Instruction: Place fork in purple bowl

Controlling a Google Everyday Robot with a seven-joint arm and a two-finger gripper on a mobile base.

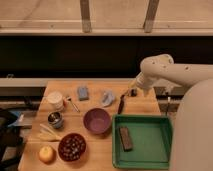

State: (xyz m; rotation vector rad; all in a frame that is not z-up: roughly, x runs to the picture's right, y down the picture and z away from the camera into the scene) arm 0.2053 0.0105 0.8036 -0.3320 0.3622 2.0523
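Observation:
The fork (73,104) is a small silvery utensil lying on the wooden table (145,106), left of centre, beside a white cup (55,100). The purple bowl (97,121) stands in the middle of the table, below and right of the fork, and its smooth inside holds nothing. My gripper (132,92) hangs from the white arm over the table's far right part, well right of the fork and above right of the bowl. A long black utensil (121,104) lies just left of and below the gripper.
A green tray (142,155) with a brown block (125,138) sits at the front right. A maroon bowl (72,146), a yellow fruit (46,154), pale yellow sticks (47,132), a metal can (55,119), a blue sponge (83,92) and a crumpled pale blue thing (107,97) are spread over the table.

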